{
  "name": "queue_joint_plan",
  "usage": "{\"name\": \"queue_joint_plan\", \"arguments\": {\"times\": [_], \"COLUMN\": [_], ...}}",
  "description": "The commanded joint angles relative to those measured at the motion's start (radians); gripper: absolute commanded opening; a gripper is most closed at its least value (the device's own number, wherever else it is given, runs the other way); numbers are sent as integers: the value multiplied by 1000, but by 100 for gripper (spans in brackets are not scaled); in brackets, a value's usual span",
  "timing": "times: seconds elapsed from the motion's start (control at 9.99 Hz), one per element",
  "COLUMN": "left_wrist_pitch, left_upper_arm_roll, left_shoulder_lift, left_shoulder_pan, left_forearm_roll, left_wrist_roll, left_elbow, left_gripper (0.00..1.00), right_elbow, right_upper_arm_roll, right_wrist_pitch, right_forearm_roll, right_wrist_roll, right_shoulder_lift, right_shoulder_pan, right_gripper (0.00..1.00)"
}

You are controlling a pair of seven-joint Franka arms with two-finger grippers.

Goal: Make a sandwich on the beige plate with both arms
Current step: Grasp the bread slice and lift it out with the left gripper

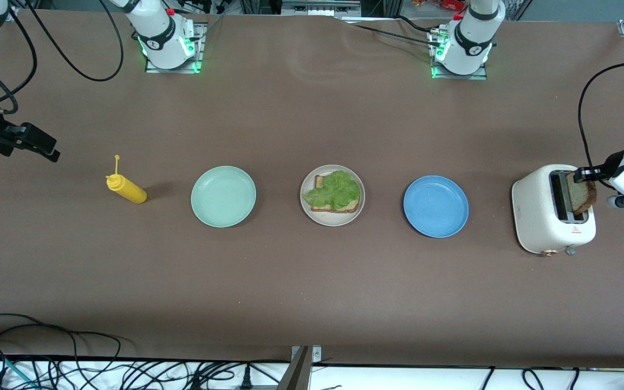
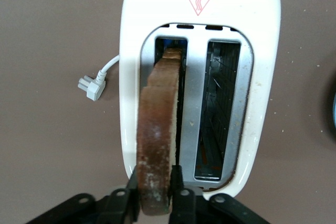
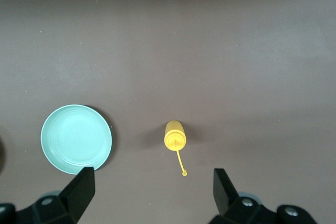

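At this moment we are in the step of fetching the second toast slice (image 1: pixel 583 198), which stands upright in one slot of the white toaster (image 1: pixel 545 227) at the right side of the front view. Our left hand (image 2: pixel 155 192) has its two fingers pressed on both faces of the slice at its upper edge, as the left wrist view shows clearly, so we judge that the grip is made; the slice sits for the most part above the slot, and the other slot beside it is empty. The toaster's plug (image 2: pixel 90 85) lies loose on the brown worktop (image 1: pixel 312 303). In the centre of the front view the beige plate (image 1: pixel 309 209) already carries the lower toast (image 1: pixel 344 207) with the green lettuce leaf (image 1: pixel 336 189) on top of it, so only the top slice is missing from the sandwich. The plate lies between the mint green plate (image 1: pixel 223 196) and the blue plate (image 1: pixel 435 206). Our right hand (image 1: pixel 25 142) waits at the left edge of the front view, above the worktop, with its fingers wide apart and nothing between them; its wrist view looks down on the yellow sauce bottle (image 3: pixel 175 135) and the mint green plate. The next move, we think, calls for a straight lift out of the slot, so that the slice does not catch on the toaster, and then a transport over the blue plate to the lettuce.
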Motion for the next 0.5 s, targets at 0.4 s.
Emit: {"name": "queue_joint_plan", "arguments": {"times": [0.4], "left_wrist_pitch": [-263], "left_upper_arm_roll": [-41], "left_shoulder_lift": [-5], "left_shoulder_pan": [-6], "left_forearm_roll": [-11], "left_wrist_roll": [68], "left_elbow": [254], "left_gripper": [0], "right_elbow": [-26], "right_upper_arm_roll": [16], "right_wrist_pitch": [6], "right_forearm_roll": [-9], "right_wrist_roll": [7], "right_shoulder_lift": [-4], "right_shoulder_pan": [-16], "right_gripper": [100]}}
